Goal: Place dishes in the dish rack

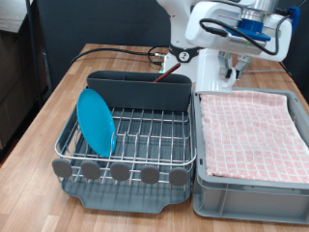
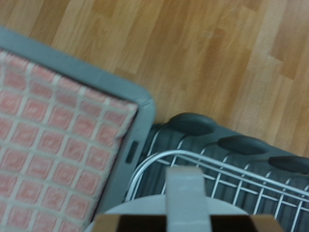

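The dish rack [image 1: 126, 145] is a dark grey tray with a silver wire grid, a tall cutlery box [image 1: 140, 89] and round knobs [image 1: 119, 172] along its near edge. The light-blue plate [image 1: 97, 121] stands on edge in the rack at the exterior view's left. My gripper [image 1: 230, 66] hangs high at the exterior view's top right, behind the cloth-lined crate. In the wrist view both fingers pinch the handle of the white mug [image 2: 121, 215]. The wooden spoon stands in the cutlery box.
A grey crate lined with pink checked cloth [image 1: 253, 135] stands against the rack on the exterior view's right; it also shows in the wrist view [image 2: 58, 135]. Cables [image 1: 126, 50] lie on the wooden table behind the rack. The robot base [image 1: 208, 68] stands at the back.
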Action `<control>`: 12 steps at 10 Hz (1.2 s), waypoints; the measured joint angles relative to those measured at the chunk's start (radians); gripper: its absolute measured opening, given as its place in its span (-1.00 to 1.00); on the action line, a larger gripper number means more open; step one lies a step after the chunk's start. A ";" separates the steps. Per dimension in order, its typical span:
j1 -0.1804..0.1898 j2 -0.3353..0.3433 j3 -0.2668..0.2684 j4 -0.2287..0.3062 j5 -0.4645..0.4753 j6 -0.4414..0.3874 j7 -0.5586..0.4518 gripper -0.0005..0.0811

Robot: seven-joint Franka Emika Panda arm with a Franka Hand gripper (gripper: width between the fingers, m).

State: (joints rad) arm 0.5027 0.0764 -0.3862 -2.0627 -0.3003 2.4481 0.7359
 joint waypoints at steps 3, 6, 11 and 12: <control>-0.003 0.029 -0.018 0.039 0.000 0.006 0.024 -0.81; -0.003 0.029 -0.025 0.039 0.008 0.006 0.037 -0.81; -0.007 0.049 -0.050 0.072 0.072 0.007 0.034 -0.81; -0.013 0.067 -0.051 0.088 0.093 0.010 0.033 -0.81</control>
State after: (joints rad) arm 0.4894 0.1430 -0.4375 -1.9748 -0.2073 2.4576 0.7687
